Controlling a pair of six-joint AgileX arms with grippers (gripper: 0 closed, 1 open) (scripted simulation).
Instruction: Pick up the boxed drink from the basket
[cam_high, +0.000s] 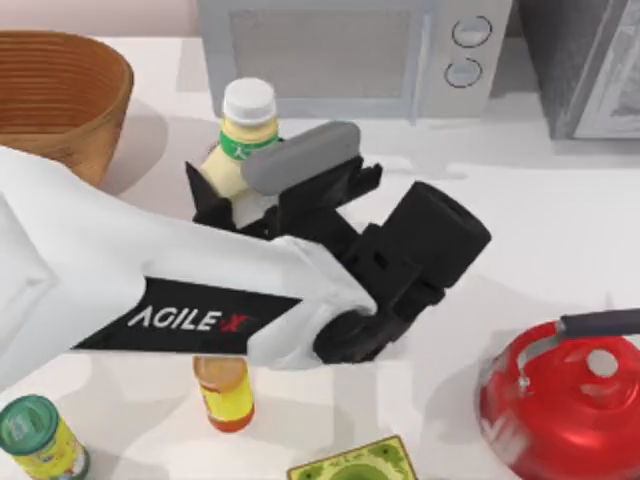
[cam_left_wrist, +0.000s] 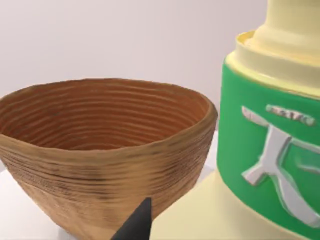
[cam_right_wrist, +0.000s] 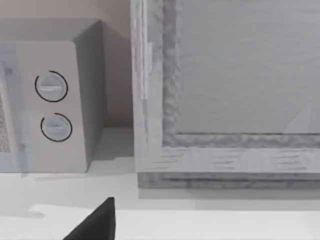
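Nearest the top camera, the white AgileX left arm (cam_high: 110, 280) is reaching from eight o'clock toward the middle of the table (cam_high: 540, 230). The left gripper (cam_high: 232, 203) is sitting at about eleven o'clock of centre, right against the lower body of a cream bottle (cam_high: 240, 150) with a white cap and green label. Whether that gripper is spread or pinching the bottle, I cannot tell. In the left wrist view the bottle is looming very close, with the basket (cam_high: 100, 110) just beyond it, showing its ribbed inner walls.

In the top view the basket is standing at ten o'clock, near the table's far left corner and apart from the bottle. A microwave (cam_high: 330, 50) is standing at twelve o'clock; a red kettle (cam_high: 560, 400) is sitting at four o'clock; a small yellow bottle (cam_high: 225, 392) is standing at seven o'clock, just beside the arm; a green-lidded can (cam_high: 35, 435) is at eight o'clock by the edge; a flat green-patterned box (cam_high: 352, 462) is lying at six o'clock.

The right gripper (cam_right_wrist: 95, 222) is facing the microwave's dials and a grey cabinet (cam_right_wrist: 225, 100); its grip I cannot tell.
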